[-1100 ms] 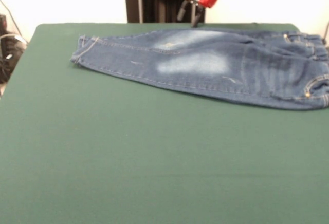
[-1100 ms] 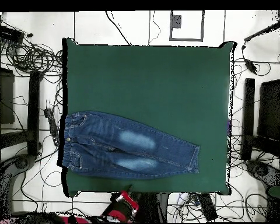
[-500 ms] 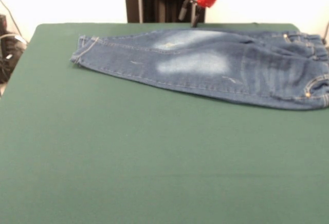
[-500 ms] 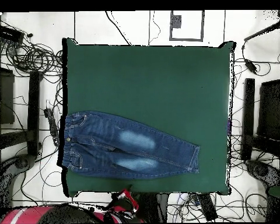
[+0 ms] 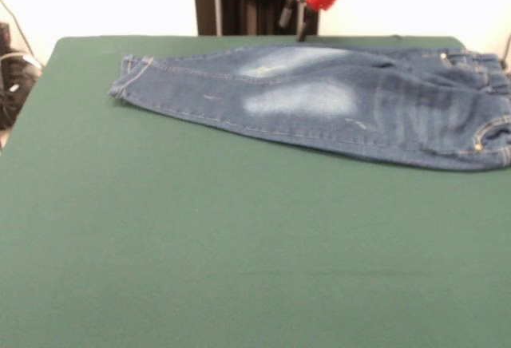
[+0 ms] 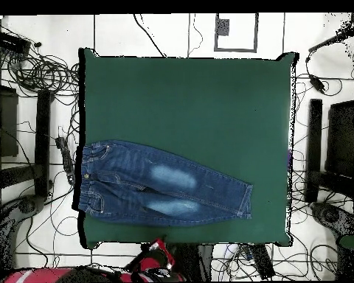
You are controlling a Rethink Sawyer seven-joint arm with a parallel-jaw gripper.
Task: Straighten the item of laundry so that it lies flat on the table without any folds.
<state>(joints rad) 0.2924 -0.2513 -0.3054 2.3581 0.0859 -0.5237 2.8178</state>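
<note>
Your gripper (image 5: 294,22) holds nothing, but how wide it is open I cannot tell. The jeans (image 5: 319,100) lie just beside it on the counter (image 5: 239,244); bring it over slowly to the overlapped legs and spread them apart.

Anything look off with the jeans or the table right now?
The dark blue denim jeans lie flat, but their gathered waistband overhangs the green felt table at one edge. The red gripper hangs clear behind them. Nothing looks damaged.
</note>
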